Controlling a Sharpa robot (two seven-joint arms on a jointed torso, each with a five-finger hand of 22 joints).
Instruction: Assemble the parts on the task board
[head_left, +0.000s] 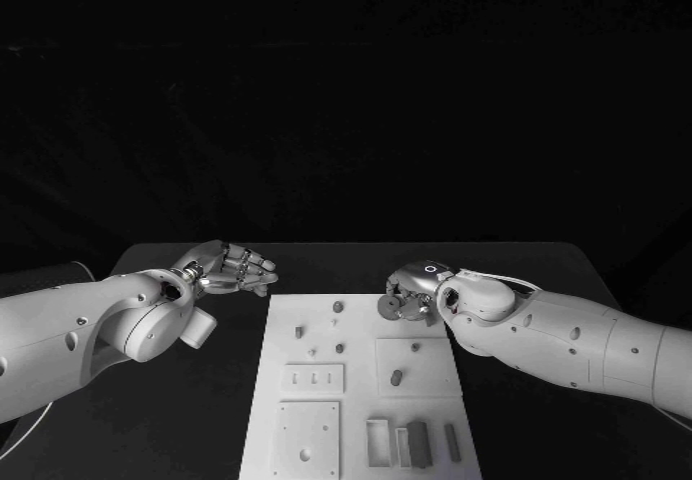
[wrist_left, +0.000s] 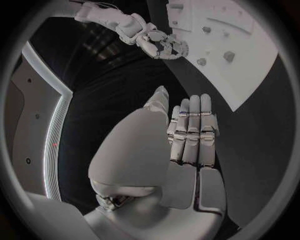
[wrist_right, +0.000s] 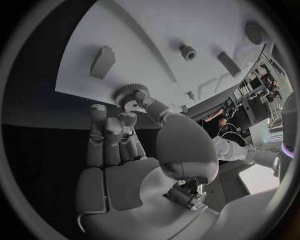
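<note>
Right hand (head_left: 410, 296) pinches a small toothed gear (wrist_right: 127, 93) between thumb and a fingertip, held at the far right edge of the task board (head_left: 361, 400), where I see pegs and a few grey parts (head_left: 418, 443) lying nearer me. Across the board from it, my left hand (head_left: 228, 268) hangs over the black table (head_left: 216, 400), fingers straight, close together, holding nothing.
</note>
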